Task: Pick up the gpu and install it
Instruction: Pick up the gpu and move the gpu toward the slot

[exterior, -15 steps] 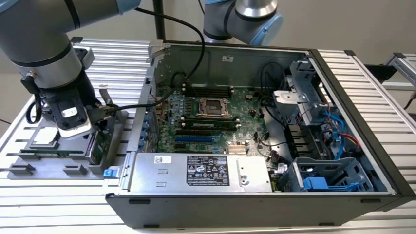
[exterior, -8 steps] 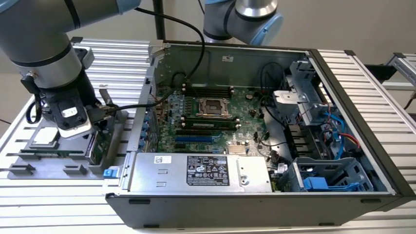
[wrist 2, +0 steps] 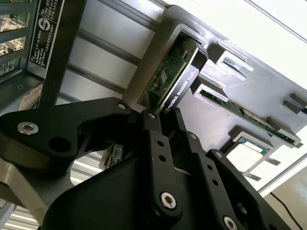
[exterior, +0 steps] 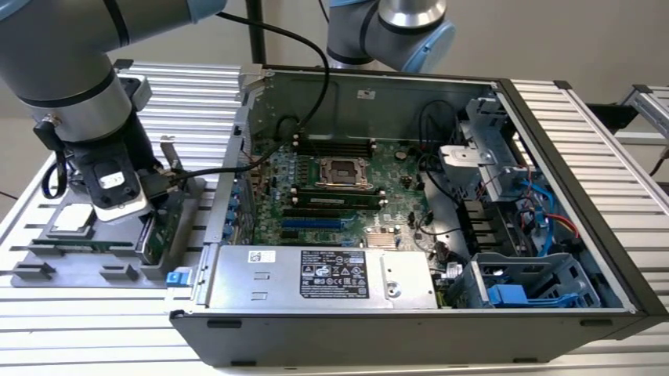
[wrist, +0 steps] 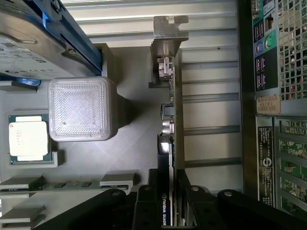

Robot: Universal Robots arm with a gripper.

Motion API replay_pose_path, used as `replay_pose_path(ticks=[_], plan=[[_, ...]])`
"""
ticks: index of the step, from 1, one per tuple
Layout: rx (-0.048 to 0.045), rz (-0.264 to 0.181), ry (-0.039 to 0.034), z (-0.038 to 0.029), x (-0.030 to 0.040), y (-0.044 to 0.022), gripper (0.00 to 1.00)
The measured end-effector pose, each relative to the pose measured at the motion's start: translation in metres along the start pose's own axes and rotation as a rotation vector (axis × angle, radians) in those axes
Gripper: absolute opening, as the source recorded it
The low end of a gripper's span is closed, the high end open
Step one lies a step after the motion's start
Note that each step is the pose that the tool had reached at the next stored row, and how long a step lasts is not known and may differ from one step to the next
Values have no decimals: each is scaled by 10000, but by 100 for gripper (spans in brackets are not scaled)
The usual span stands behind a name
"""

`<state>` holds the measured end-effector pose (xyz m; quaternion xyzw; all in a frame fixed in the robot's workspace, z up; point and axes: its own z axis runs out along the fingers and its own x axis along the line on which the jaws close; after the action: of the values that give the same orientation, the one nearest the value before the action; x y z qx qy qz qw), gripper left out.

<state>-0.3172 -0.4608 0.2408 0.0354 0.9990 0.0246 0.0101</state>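
Ribbed bench, parts laid out. Gpu stands on edge directly under tool, seated in slot of grey fixture tray, so top edge is presented for a pinch. Gripper clamped across card, one finger per face, near mid-length. Card not lifted. Open PC case just beside tray; install outstanding.
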Motion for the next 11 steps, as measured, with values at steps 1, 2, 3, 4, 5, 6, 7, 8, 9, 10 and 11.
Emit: replay_pose_path(ticks=[1, 2, 3, 4, 5, 6, 7, 8, 9, 10, 11], plan=[[0, 0, 0, 1, 0, 0, 0], [-1, 0, 0, 1, 0, 0, 0], [-1, 0, 0, 1, 0, 0, 0], [0, 0, 0, 1, 0, 0, 0], [0, 0, 0, 1, 0, 0, 0], [0, 0, 0, 1, 0, 0, 0], [-1, 0, -1, 2, 0, 0, 0], [0, 0, 0, 2, 0, 0, 0], [-1, 0, -1, 2, 0, 0, 0], [0, 0, 0, 2, 0, 0, 0], [0, 0, 0, 2, 0, 0, 0]])
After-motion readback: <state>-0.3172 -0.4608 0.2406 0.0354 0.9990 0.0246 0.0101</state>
